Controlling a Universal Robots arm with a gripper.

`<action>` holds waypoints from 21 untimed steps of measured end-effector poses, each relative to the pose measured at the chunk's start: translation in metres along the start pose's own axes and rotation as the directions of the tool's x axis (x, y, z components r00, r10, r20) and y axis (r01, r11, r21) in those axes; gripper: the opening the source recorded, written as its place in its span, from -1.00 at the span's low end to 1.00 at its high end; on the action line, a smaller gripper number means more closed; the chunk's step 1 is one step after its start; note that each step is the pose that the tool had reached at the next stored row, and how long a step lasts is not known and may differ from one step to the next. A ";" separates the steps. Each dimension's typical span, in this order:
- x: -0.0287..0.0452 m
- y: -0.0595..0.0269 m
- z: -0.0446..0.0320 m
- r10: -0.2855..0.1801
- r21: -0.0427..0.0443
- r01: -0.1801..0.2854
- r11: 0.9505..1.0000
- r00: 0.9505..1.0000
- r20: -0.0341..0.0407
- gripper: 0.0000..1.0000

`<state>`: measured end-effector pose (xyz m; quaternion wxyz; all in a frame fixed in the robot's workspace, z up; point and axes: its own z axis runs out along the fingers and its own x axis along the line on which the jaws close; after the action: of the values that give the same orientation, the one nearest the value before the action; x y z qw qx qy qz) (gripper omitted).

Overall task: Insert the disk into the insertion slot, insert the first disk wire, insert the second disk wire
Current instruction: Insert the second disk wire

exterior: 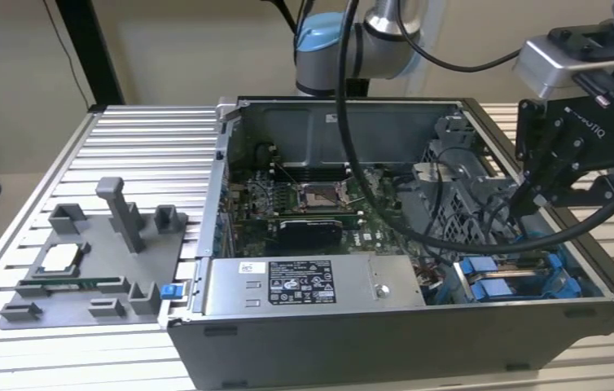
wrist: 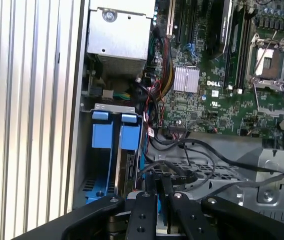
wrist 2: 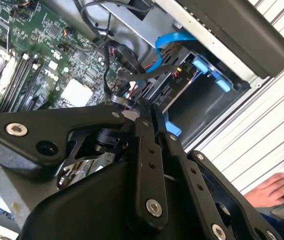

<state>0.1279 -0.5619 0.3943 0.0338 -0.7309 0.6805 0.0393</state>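
Observation:
My gripper (exterior: 527,202) hangs over the open PC case's right side in the exterior view, just above the insertion slot (exterior: 508,281). Two blue carrier frames (wrist: 116,135) stand side by side in that bay, and the dark edge of the disk (wrist: 130,172) shows between them. In both wrist views the fingers (wrist 2: 143,145) are pressed together. They pinch the end of a black flat disk wire (wrist: 169,169) that loops up from the bay. A blue cable (wrist 2: 164,47) runs over the bay (wrist 2: 202,107) next to it.
The motherboard (exterior: 307,208) with its CPU socket (wrist: 269,60) fills the case's middle. The grey labelled power-supply box (exterior: 296,285) lies along the front. Black cables (exterior: 394,224) sag across the case. A grey fixture plate (exterior: 89,261) lies on the exterior view's left. A person's hand (wrist 2: 274,190) rests outside the case.

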 end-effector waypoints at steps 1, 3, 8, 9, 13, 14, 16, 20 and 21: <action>0.0003 0.0031 0.0007 0.000 0.001 0.000 1.000 1.000 0.000 -1.00; 0.0015 0.0058 0.0023 -0.001 0.006 0.001 1.000 1.000 -0.001 -1.00; 0.0079 0.0081 0.0070 -0.002 0.023 0.002 1.000 1.000 -0.002 -1.00; 0.0095 0.0086 0.0080 -0.003 0.026 0.003 1.000 1.000 -0.002 -1.00; 0.0149 0.0099 0.0125 -0.003 0.040 0.003 0.999 1.000 -0.003 -1.00; 0.0162 0.0099 0.0141 -0.003 0.042 0.003 0.999 1.000 -0.003 -1.00; 0.0189 0.0101 0.0170 0.000 0.045 0.000 0.999 1.000 -0.003 -1.00; 0.0214 0.0103 0.0221 0.005 0.050 -0.005 0.999 1.000 -0.004 -1.00; 0.0214 0.0103 0.0224 0.005 0.050 -0.005 0.999 1.000 -0.004 -1.00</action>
<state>0.1189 -0.5816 0.3698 0.0508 -0.7281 0.6833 0.0208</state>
